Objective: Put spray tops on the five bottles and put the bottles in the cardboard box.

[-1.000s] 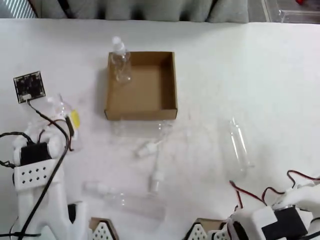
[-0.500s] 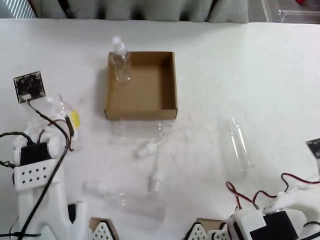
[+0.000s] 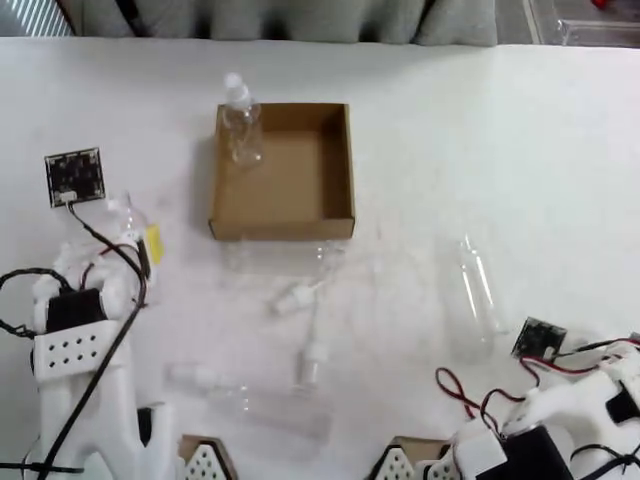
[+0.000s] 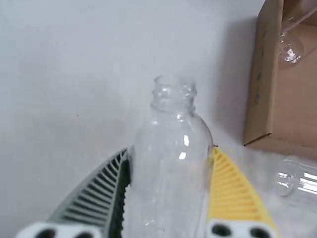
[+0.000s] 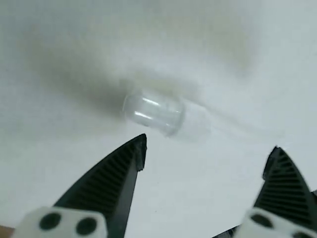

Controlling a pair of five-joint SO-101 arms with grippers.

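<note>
Likely light, slick and crushable, the capless bottle (image 4: 171,124) sits clamped mid-body in the left pincer (image 4: 169,152); the right pincer (image 5: 208,146) gapes empty.

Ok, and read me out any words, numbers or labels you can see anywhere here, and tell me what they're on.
No text here can be read.
On the cardboard box: faint marks on its outer wall, too blurred to read.
On the open bottle: clear plastic, no label visible.
</note>
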